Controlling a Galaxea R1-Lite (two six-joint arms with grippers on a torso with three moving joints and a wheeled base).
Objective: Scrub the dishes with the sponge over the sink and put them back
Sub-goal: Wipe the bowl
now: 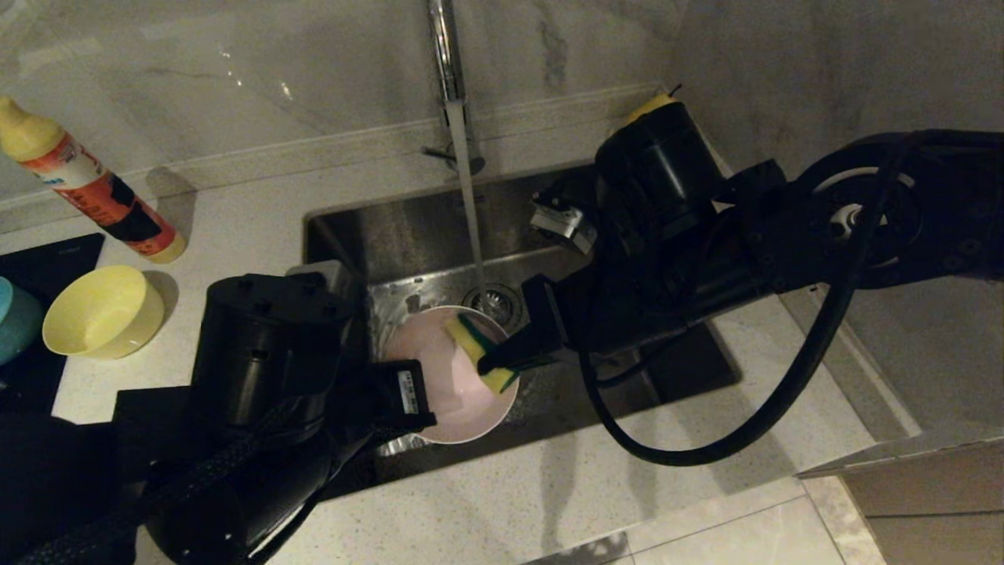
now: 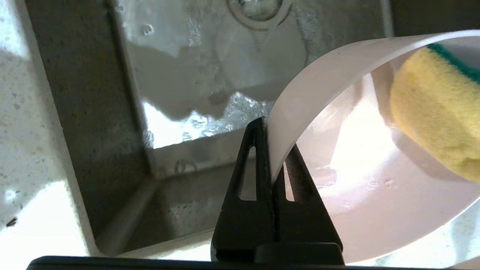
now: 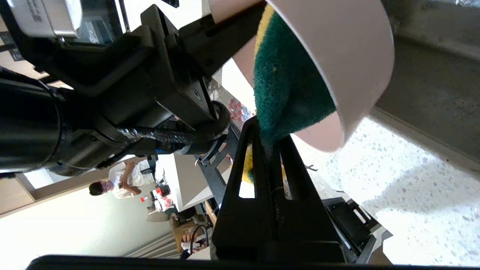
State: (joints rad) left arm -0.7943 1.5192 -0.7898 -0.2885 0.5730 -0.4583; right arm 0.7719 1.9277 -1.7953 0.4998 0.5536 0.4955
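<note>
While left gripper [image 2: 270, 157] pinches pink bowl [image 1: 451, 377] rim over sink [image 1: 408, 227], right gripper [image 3: 268, 144], clamped on sponge [image 1: 480, 351], presses it inside bowl. Advice: keep bowl tilted, scrub in circles (tap [image 1: 449, 71] running just beyond). Speckled counter [image 1: 549, 494] near; marble walls.

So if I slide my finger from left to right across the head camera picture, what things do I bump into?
Blue bowl → soap bottle → yellow bowl → left gripper pinching the pink bowl → sponge in the right gripper → drain strainer.
</note>
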